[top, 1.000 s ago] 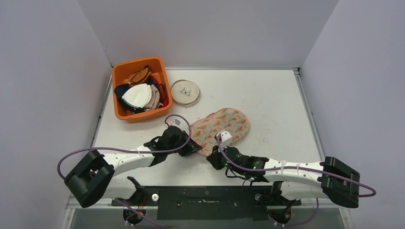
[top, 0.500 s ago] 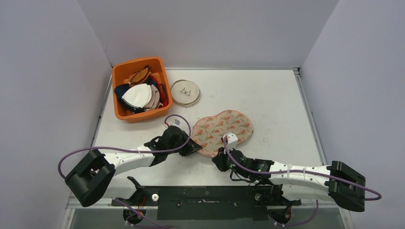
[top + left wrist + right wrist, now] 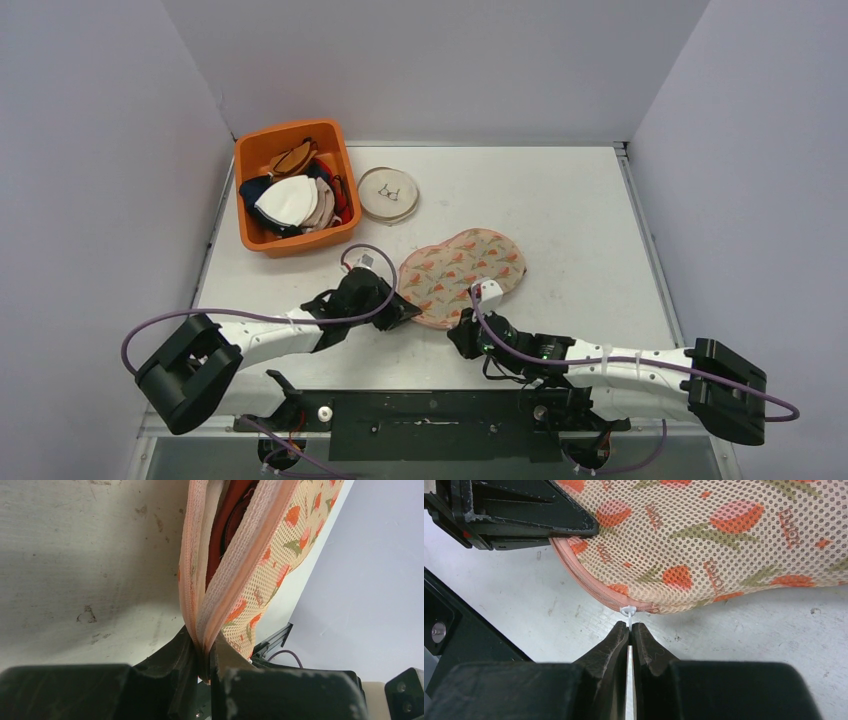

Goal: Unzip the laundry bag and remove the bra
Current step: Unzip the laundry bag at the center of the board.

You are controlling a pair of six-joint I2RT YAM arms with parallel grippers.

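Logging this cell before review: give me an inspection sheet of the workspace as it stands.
Surface: white table, scuffed.
Job's things: bag flat mid-table, seam gaping; red bra inside.
Clutter: orange bin of garments; round fabric bag beside it.
Pincers: left pincer shut on bag edge; right pincer opening at pull.
Cables: purple cables along both arms.
Surroundings: plain walls on three sides.
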